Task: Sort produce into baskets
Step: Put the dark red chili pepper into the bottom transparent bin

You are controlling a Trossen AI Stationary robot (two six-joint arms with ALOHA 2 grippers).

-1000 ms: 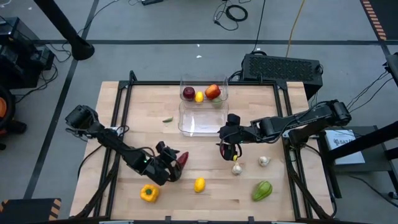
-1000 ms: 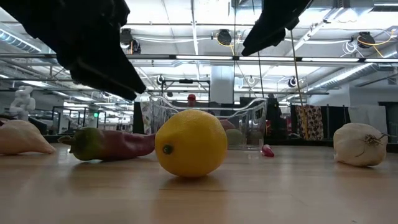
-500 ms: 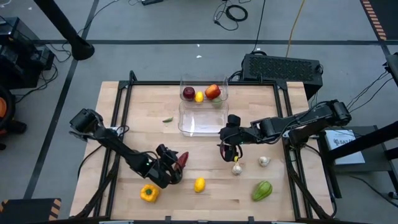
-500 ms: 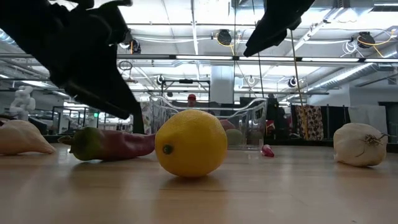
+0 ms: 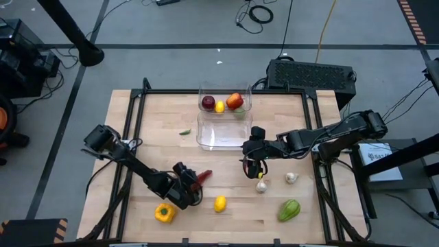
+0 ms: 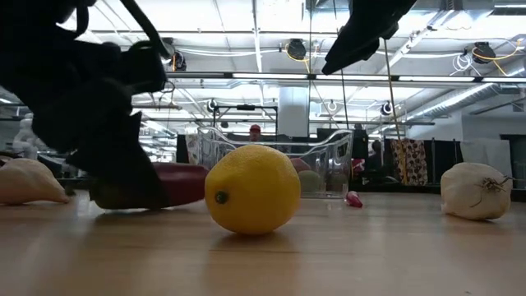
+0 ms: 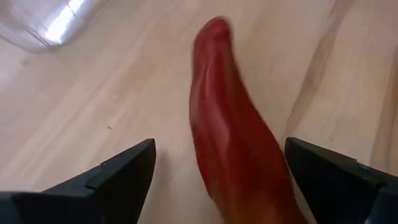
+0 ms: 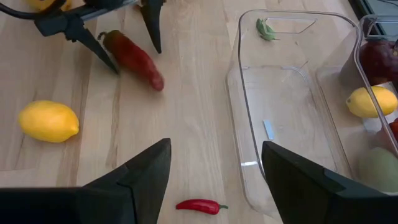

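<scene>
Lower left of the high view: left gripper (image 5: 190, 186), fingers spread wide either side of a long dark red pepper (image 5: 201, 178) lying on the wooden table (image 5: 137, 137), evidently positioned for grasping. Centre: empty clear plastic rectangular basket (image 5: 206, 140). Centre right: right gripper (image 5: 255, 167), fingers wide, nothing held, above a small red chilli (image 8: 200, 205).

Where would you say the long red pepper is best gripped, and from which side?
Across its thick middle, coming down from above: the red pepper lies flat on the table, long and tapering, so its narrow width suits the jaws. The left gripper already straddles it, open, a finger on each side.
</scene>
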